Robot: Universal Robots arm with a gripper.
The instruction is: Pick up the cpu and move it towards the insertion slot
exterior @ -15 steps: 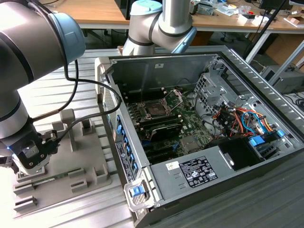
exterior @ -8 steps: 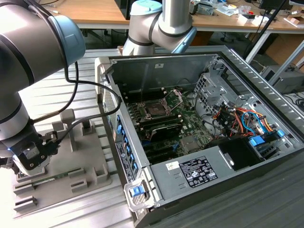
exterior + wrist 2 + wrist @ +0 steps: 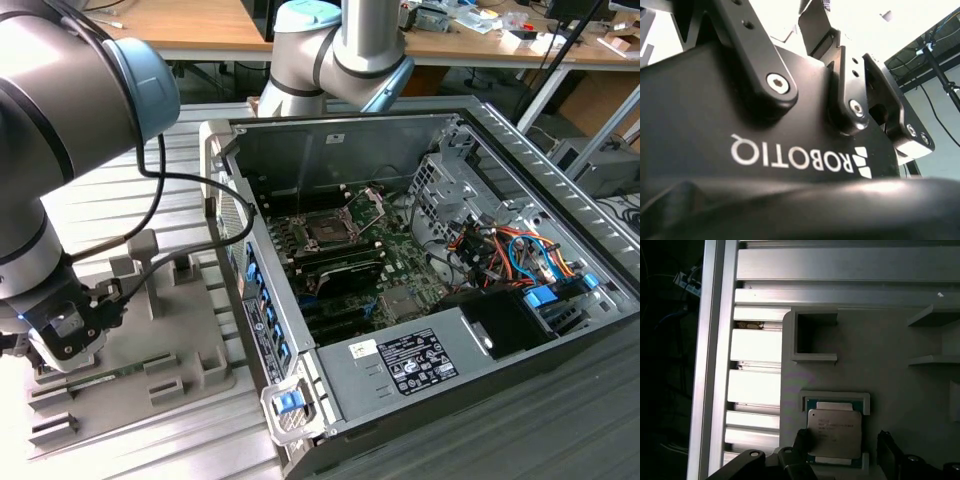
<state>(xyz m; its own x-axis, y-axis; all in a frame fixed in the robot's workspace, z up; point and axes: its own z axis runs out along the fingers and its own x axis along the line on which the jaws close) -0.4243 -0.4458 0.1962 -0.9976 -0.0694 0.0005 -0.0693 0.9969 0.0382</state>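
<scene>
cpu (image 3: 834, 432) in grey fixture (image 3: 880, 365), between spread tool (image 3: 842, 439) fingers.

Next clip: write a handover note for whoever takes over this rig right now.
Gripper: jaws open, one either side of the small square silvery-topped cpu, not clamped.
Cpu: lies in its nest on the grey fixture plate, outside the open computer case.
Insertion slot: square metal-framed socket on the board inside that case.
Done: gripper at the cpu. Left: pick-up, move toward the slot.
</scene>
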